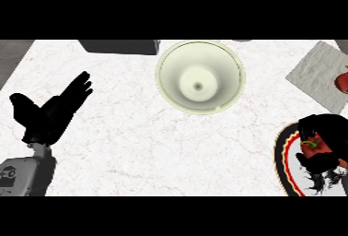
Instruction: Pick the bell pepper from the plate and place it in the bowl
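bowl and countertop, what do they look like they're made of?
Bowl: pale cream and smooth, with soft shading and no pattern. It looks like glazed ceramic, though plastic is possible. Counter: white with faint reddish veins and little shine. It looks like marble, or a marble-look laminate.

Scanning my feed now, and I get no word, number or brand I can actually read. Closest thing is a dark blocky mark [8, 178] on the grey casing of the left forearm [31, 173], low at the left edge, but I cannot resolve it into letters. The round plate with the red-and-black banded rim [282, 154] shows only stripes and a black splatter-like design, nothing to read.
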You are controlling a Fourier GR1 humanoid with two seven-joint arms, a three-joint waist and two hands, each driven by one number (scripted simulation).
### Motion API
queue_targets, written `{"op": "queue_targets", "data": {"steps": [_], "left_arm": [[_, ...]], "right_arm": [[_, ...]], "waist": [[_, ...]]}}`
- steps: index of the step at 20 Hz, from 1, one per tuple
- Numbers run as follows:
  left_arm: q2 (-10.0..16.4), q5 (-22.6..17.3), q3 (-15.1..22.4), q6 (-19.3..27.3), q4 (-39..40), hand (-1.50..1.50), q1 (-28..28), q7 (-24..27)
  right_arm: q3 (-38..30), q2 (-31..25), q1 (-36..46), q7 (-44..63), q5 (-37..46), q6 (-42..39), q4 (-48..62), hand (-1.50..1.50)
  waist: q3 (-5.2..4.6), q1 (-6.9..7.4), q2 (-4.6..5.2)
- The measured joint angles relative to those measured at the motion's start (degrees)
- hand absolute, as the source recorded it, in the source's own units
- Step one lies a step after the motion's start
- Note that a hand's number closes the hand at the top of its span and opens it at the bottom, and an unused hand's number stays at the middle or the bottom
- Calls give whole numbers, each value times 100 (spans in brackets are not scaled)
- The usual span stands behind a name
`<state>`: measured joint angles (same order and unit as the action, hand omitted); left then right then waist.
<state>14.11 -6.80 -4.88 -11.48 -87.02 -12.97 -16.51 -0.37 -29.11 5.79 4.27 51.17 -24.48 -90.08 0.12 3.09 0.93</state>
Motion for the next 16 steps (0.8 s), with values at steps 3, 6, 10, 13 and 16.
{"op": "queue_targets", "data": {"steps": [3,6,10,13,16], "left_arm": [[-34,18,6,35,53,0,-67,-2],[-59,45,9,70,106,0,-123,-8],[-4,10,-88,23,151,0,-52,34],[1,33,-109,58,34,0,45,-34],[-46,81,-96,87,58,0,74,-10]], "right_arm": [[-47,-489,510,-1115,-274,-143,616,150],[-167,-926,1127,-2117,-473,-222,1337,150],[-262,-1273,1912,-3008,-573,-333,2057,150],[-383,-1531,2320,-3374,-666,-555,2198,150],[-502,-1737,2599,-3409,-779,-714,2065,150]], "waist": [[5,14,6],[4,-1,0],[-4,-100,-38],[-8,-172,-65],[-12,-235,-83]]}}
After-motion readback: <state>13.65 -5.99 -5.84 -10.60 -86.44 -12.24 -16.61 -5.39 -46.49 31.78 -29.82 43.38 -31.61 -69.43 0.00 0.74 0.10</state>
